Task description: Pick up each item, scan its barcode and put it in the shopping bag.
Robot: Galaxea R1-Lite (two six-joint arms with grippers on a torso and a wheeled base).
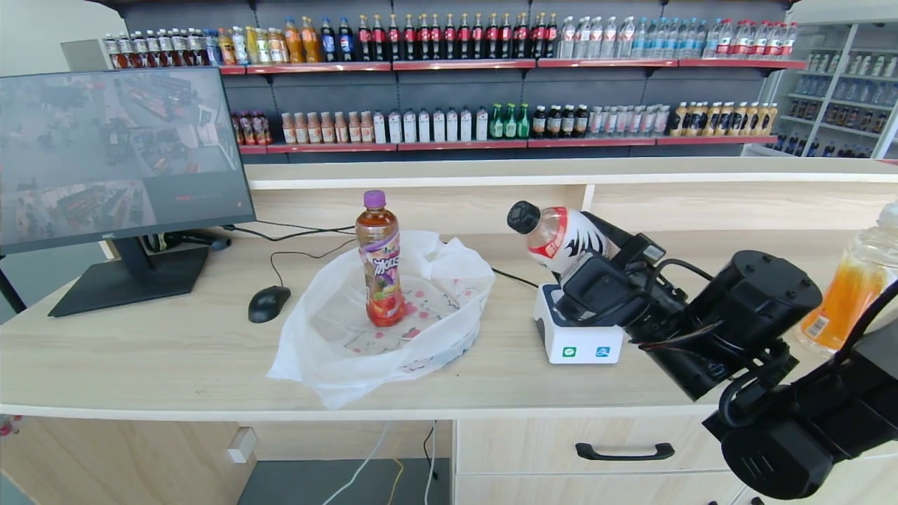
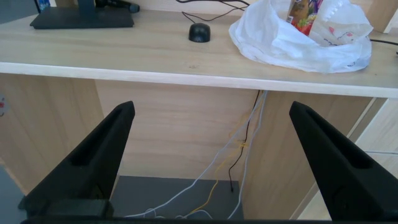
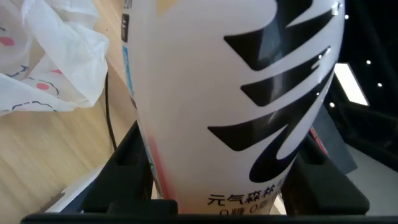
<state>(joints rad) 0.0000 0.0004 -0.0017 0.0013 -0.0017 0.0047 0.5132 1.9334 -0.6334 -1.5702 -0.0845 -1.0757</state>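
Right gripper point(image 1: 586, 270) – closed around the white plastic bottle with black zigzag print, red band and black cap point(image 1: 561, 235). The bottle is tilted, cap pointing toward the bag, and is held just above the small white box scanner point(image 1: 579, 344). Left gripper point(image 2: 211, 107) – fingers spread wide, holding nothing, low in front of the pale wood counter point(image 1: 175, 351).

Risks, as judged:
- The print side faces the wrist camera, and I cannot tell whether the barcode faces the scanner. The read may fail unless the bottle is rolled.
- The label looks slick and the hold is slanted, so the bottle could slide in the grip on the swing across.
- The white plastic shopping bag with pink dots point(image 1: 337, 351) lies slumped and open, with a purple-capped bottle of reddish tea point(image 1: 379, 259) upright in its middle. A second bottle set down carelessly could topple it, or snag the limp rim and drag the bag.
- The clear bottle of orange drink point(image 1: 852, 287) stands close beside the right arm and could be knocked.

Count – bottles on or over the counter: three (one bagged, one in the grip, one waiting). Bag: one. Scanner: one. Black mouse point(image 1: 269, 303): one. Black-framed monitor point(image 1: 119, 154): one.
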